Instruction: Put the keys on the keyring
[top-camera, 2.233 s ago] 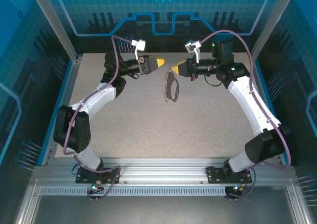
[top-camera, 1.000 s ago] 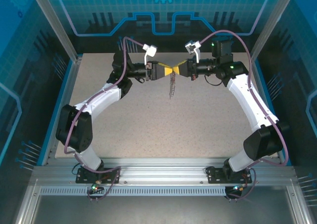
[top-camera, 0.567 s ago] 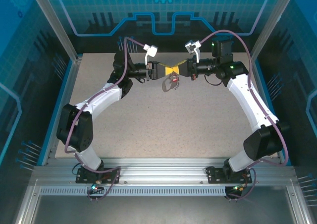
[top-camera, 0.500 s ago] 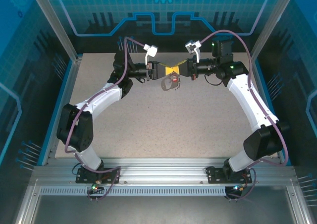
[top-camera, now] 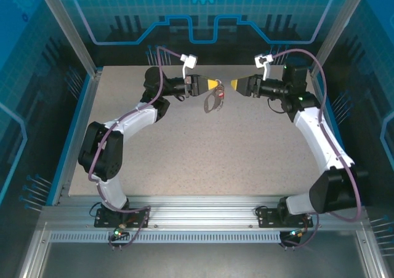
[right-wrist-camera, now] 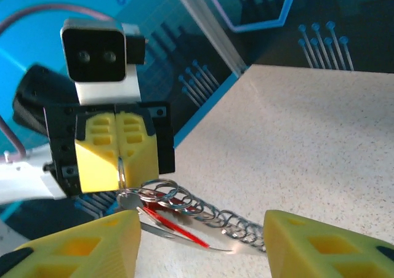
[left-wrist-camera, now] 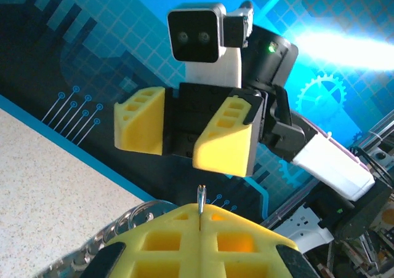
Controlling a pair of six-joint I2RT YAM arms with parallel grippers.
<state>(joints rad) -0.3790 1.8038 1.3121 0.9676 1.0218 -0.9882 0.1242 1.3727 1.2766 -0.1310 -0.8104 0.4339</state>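
Observation:
My left gripper [top-camera: 213,83] is shut on a thin metal ring of the keyring [top-camera: 213,101], which hangs below it above the table. In the left wrist view the ring's edge [left-wrist-camera: 200,205] sticks up from the seam between my closed pads. The right wrist view shows the keyring [right-wrist-camera: 184,199] as linked silver rings and chain dangling under the left gripper [right-wrist-camera: 119,178], with the red key [right-wrist-camera: 175,222] among them. My right gripper [top-camera: 234,83] stands open a short way to the right, facing the left one, with nothing between its fingers [right-wrist-camera: 80,248].
The speckled grey table [top-camera: 203,161] stretches out below both arms. Blue patterned walls and aluminium posts [top-camera: 72,29] close in the back and sides. Purple cables loop over each wrist.
The right gripper has let go of the keyring, opened and drawn back to the right. The left gripper now holds the keyring alone, and it hangs beneath it.

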